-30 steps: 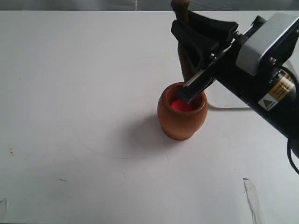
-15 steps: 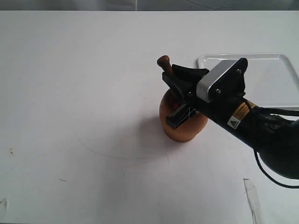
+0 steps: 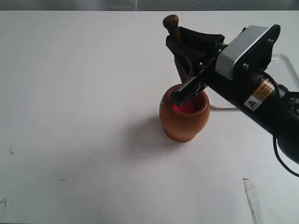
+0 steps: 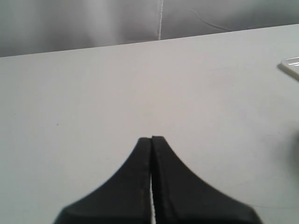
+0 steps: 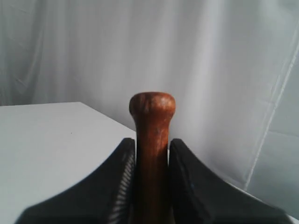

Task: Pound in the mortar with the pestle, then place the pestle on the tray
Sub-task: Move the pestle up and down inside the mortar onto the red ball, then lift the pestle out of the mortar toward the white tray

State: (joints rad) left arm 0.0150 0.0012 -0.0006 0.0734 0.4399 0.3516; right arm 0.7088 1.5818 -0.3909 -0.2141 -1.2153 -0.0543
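Exterior view: R gripper (image 3: 177, 70) pinching pestle (image 3: 171, 23) at neck, knob up, thick end down at mouth of mortar (image 3: 183, 123). Mortar upright on table (image 3: 70, 93), red ball (image 3: 187, 108) inside. Step in hand, by judgement: pounding; tray transfer not yet done. Next move needs strokes centred in bowl, no rim strike. L gripper (image 4: 152, 140) pressed together, empty. Hidden: pestle head behind finger, contact w/ ball not determinable; tray (image 3: 287, 69) mostly covered by arm.

Light brown mortar (image 3: 183, 123), red ball (image 3: 188, 108) inside, dark brown pestle (image 5: 152, 140), white tray (image 4: 293, 67), black fingers (image 5: 119, 182)
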